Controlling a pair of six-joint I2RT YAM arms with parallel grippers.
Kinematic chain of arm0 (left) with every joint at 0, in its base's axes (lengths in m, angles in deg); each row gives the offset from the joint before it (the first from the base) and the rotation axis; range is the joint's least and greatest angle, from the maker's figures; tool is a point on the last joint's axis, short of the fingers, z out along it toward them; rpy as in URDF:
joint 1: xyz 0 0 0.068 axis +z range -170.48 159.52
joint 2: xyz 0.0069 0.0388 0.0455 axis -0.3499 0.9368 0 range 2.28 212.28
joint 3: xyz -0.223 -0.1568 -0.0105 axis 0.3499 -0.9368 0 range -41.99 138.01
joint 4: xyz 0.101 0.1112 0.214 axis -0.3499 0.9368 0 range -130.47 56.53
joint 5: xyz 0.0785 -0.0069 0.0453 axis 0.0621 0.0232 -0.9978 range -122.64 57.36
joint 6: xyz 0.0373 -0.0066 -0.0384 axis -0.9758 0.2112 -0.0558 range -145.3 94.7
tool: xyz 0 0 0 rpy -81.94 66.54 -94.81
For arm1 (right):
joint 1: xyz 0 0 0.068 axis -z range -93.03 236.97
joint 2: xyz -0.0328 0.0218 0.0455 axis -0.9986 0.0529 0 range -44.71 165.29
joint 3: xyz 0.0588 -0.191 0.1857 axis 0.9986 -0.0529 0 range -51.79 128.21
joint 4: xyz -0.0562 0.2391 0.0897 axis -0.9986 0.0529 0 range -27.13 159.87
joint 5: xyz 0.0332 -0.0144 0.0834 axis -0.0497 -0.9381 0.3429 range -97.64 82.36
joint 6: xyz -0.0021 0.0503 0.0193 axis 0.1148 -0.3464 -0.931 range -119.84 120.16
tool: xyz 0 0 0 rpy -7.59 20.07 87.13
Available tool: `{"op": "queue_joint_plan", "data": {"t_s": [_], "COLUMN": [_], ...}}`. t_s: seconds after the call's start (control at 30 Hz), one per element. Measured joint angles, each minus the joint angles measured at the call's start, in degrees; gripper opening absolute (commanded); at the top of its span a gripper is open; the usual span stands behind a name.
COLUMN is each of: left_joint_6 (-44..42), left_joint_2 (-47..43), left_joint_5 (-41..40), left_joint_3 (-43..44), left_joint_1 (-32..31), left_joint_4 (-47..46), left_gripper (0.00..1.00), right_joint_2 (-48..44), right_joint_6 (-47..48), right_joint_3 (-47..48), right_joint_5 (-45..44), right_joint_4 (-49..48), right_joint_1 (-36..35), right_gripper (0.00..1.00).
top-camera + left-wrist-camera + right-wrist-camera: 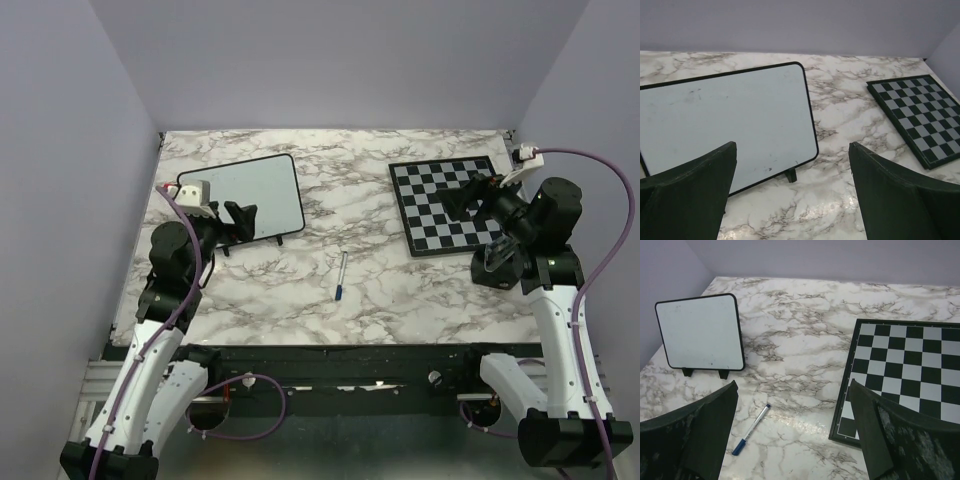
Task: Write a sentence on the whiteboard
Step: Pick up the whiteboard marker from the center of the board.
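Observation:
The whiteboard [255, 193] stands tilted on small black feet at the back left; it also shows in the left wrist view [725, 125] and the right wrist view [701, 331]. Its face is blank apart from faint smudges; no blue lettering shows. A marker with a blue cap [341, 277] lies on the marble near the table's middle, also in the right wrist view [750, 429]. My left gripper [243, 217] is open and empty just in front of the whiteboard's lower edge. My right gripper [470, 197] is open and empty above the chessboard.
A black-and-white chessboard [450, 205] lies flat at the back right, also in the left wrist view [920, 117] and the right wrist view [905, 370]. Grey walls enclose the marble table [380, 290] on three sides.

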Motion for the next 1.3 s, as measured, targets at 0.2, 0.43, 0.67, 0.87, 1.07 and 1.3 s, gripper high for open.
{"op": "queue_joint_plan", "data": {"t_s": [0.2, 0.43, 0.67, 0.87, 1.07, 1.3], "left_joint_6": [3.7, 7.3, 10.1, 12.4, 14.8, 16.4], "left_joint_2": [3.4, 4.7, 9.5, 22.2, 36.1, 49.9], "left_joint_5": [10.1, 14.7, 7.9, -0.2, -6.8, -11.7], "left_joint_3": [4.7, 9.7, 9.9, 11.5, 15.2, 20.4], "left_joint_1": [-0.5, -8.7, -26.1, -37.1, -40.9, -42.4], "left_joint_4": [3.3, 10.8, 17.2, 19.3, 20.6, 22.7], "left_gripper": [0.99, 0.99, 0.97, 0.81, 0.68, 0.52], "right_joint_2": [0.0, -0.4, -0.3, -0.4, -0.3, -0.3], "right_joint_6": [2.5, 13.1, 19.3, 22.1, 23.6, 25.1], "right_joint_3": [-0.7, -5.6, -8.6, -9.5, -9.6, -9.6], "right_joint_5": [9.5, 34.7, 38.8, 37.8, 36.3, 35.0], "right_joint_4": [-1.3, -3.3, -3.3, -3.1, -2.4, -1.6], "right_joint_1": [0.3, -0.2, -0.2, -0.2, -0.2, -0.2], "right_gripper": [1.00, 1.00, 1.00, 1.00, 1.00, 1.00]}}
